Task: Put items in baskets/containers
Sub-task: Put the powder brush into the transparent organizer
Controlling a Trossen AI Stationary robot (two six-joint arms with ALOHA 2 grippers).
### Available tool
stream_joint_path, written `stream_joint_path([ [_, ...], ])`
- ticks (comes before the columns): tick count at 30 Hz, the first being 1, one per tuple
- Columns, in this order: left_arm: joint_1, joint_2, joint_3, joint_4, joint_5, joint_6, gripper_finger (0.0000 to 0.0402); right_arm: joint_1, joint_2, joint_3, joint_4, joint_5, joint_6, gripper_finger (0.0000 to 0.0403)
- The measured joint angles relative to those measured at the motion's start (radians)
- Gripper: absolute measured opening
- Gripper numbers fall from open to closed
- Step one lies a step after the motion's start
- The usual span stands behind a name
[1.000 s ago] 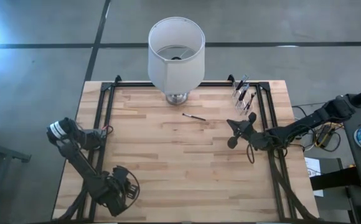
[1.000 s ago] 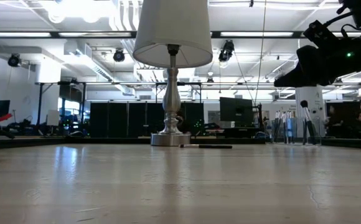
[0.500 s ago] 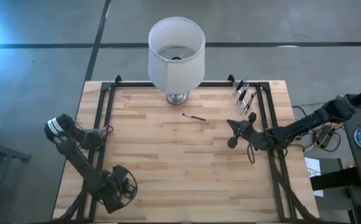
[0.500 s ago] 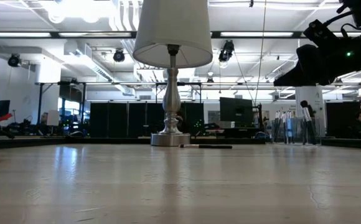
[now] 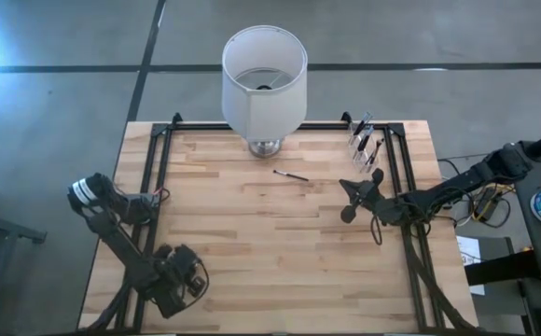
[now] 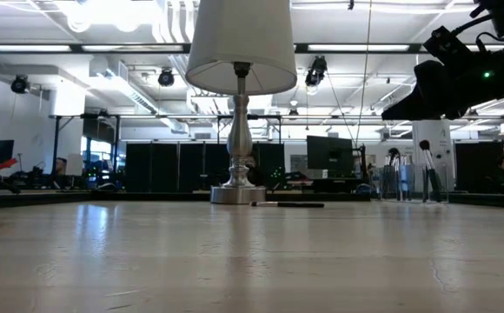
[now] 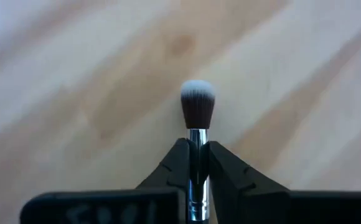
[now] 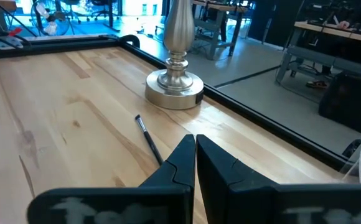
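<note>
Where the dark frame turns at the far right corner of the table [image 5: 252,233], a small clear cup [image 5: 365,146], standing upright. Inside it, several thin makeup brushes [image 5: 362,131], handles down and tips up, leaning a little against the rim. In the low view, the same cup [image 6: 407,183] far back on the right, with the brush tips above its edge. Exact number of brushes inside: cannot tell.

One more brush [image 5: 291,175] lying flat on the wood, apart from the cup, near the metal base of the big white lamp [image 5: 264,79]. Also seen from the right wrist view as a thin dark stick [image 8: 149,140] in front of the lamp base [image 8: 174,89].

No readable writing anywhere. Only pale blurred marks on the dark body of each gripper in the wrist views, not legible.

Left gripper [image 5: 185,280] low over the near left part of the table, arm folded back to the left edge. Fingers [image 7: 178,163] clamped on a brush [image 7: 197,112] by its silvery ferrule, the dark bristle head with pale tip sticking out forward above the wood.

Right gripper [image 5: 350,198] over the right side of the table, near the cup but not touching it, arm reaching in from the right edge. Fingers [image 8: 182,158] pressed together, nothing between them.
</note>
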Motion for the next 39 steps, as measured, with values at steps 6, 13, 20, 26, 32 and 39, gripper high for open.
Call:
stream_joint_path([
  [6, 0.011, -0.088, 0.002, -0.002, -0.199, 0.113, 0.0035, 0.000, 0.000, 0.000, 0.000, 0.000, 0.000, 0.0009],
  [13, 0.094, -0.191, -0.027, 0.083, -0.435, 0.391, 0.0031, 0.000, 0.000, 0.000, 0.019, 0.000, -0.004, 0.0009],
  [20, 0.254, -0.278, -0.217, 0.715, -0.393, 0.950, 0.0030, 0.000, 0.000, -0.001, 0.020, -0.001, -0.004, 0.0008],
  [26, 0.437, -0.265, -0.443, 1.475, -0.179, 1.412, 0.0030, 0.000, 0.000, -0.024, 0.029, -0.003, 0.018, 0.0008],
  [32, 0.629, -0.230, -0.513, 1.781, 0.049, 1.631, 0.0030, 0.000, 0.043, -0.068, 0.203, -0.044, -0.009, 0.0008],
  [39, 0.733, -0.187, -0.483, 1.945, 0.275, 1.829, 0.0030, 0.000, 0.223, -0.072, 0.487, -0.191, -0.088, 0.0008],
])
